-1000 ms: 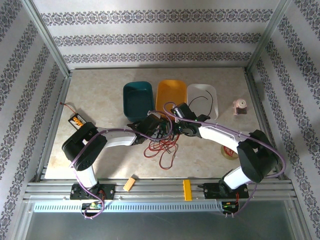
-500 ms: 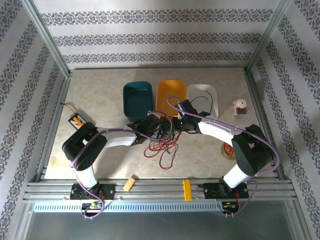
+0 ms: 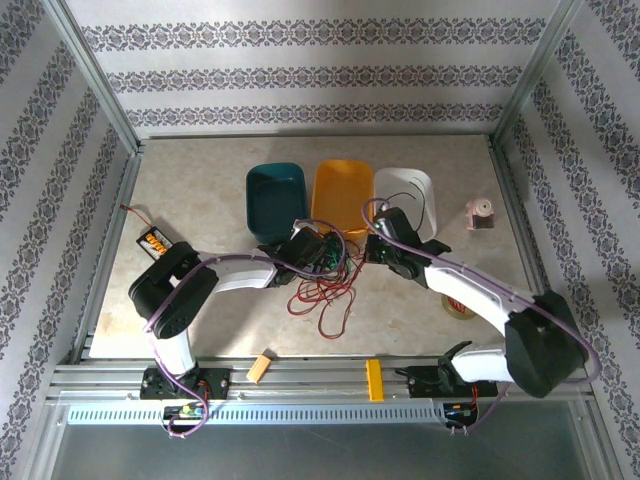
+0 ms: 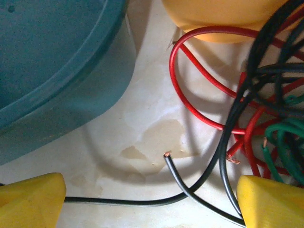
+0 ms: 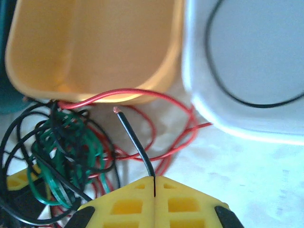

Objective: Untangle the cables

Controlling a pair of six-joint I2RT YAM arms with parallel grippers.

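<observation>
Pinching black cable (image 5: 134, 137) in right gripper (image 5: 154, 180); cables (image 5: 66, 142) tangled alongside.

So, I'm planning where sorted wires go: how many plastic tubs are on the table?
3, in a row beyond the tangled cables: teal plastic tub left, orange plastic tub middle, white plastic tub right.

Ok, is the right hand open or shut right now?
The right hand is shut on the black cable: in the right wrist view its yellow fingers meet, the cable pinched in the seam between them.
</observation>
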